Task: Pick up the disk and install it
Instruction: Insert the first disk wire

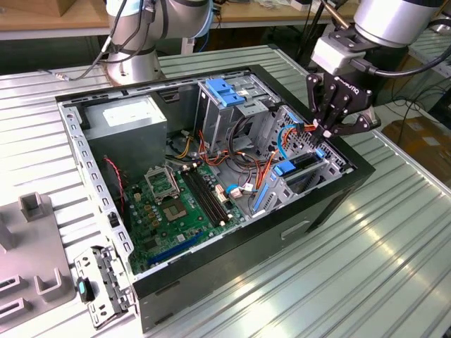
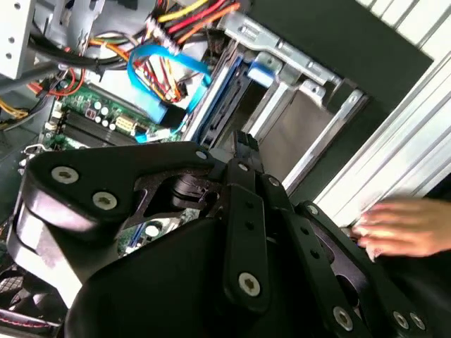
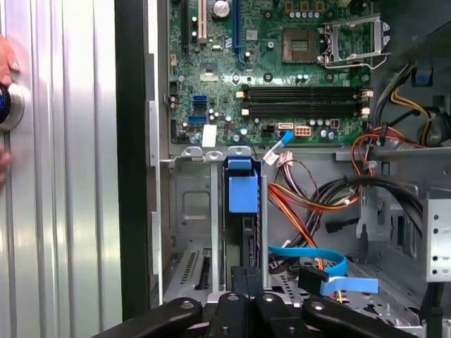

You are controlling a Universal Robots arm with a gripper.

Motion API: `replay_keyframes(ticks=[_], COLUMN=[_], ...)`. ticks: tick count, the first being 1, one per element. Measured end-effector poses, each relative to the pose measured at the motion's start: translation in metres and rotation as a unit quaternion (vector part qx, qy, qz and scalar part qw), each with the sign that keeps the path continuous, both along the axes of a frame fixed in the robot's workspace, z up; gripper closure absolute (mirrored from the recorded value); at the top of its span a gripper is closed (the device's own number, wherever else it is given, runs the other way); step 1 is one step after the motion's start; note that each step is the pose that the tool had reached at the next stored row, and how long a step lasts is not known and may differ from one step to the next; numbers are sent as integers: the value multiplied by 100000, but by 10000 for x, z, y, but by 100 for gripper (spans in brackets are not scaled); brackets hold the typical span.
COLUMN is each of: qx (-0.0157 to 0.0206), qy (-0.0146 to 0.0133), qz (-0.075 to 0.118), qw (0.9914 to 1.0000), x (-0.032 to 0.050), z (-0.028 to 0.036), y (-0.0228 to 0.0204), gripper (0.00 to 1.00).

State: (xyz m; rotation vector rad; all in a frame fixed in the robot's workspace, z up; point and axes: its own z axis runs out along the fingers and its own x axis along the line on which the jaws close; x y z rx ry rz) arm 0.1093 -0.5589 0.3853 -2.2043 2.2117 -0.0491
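Insertion step: disk [image 3: 245, 225] stands edgewise in the drive bay [image 3: 190, 211]; claw [image 1: 328, 131] clenched empty just above it. Seating likely calls for a straight push.

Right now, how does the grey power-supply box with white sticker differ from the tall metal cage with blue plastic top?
The power-supply box is solid-walled; the cage is open-sided. The box's top bears a white sticker, the cage's a blue plastic piece. The cage rises higher than the box. Both are grey metal, inside the black computer case.
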Motion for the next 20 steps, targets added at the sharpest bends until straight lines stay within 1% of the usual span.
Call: replay_keyframes(ticks=[1,3,6,8,10,11,13,15,16,17,18,20], qx=[3,-3,-1,3,3,7,1,5,3,2,11,2], qy=[-1,2,1,1,-1,-2,0,-1,-1,-1,-1,-1], qz=[435,1197,3435,4109,4762,4899,5254,5509,5721,5944,6058,6170], qw=[99999,99993,99941,99916,99887,99880,99862,99848,99836,99823,99816,99809], x=[51,79,113,146,208,225,267,292,308,325,341,364], z=[-1,-1,-4,-5,-6,-6,-6,-6,-6,-6,-7,-6], y=[0,0,0,0,5,9,27,51,71,105,129,155], gripper=[88,88,88,88,88,88,88,88,88,88,88,88])
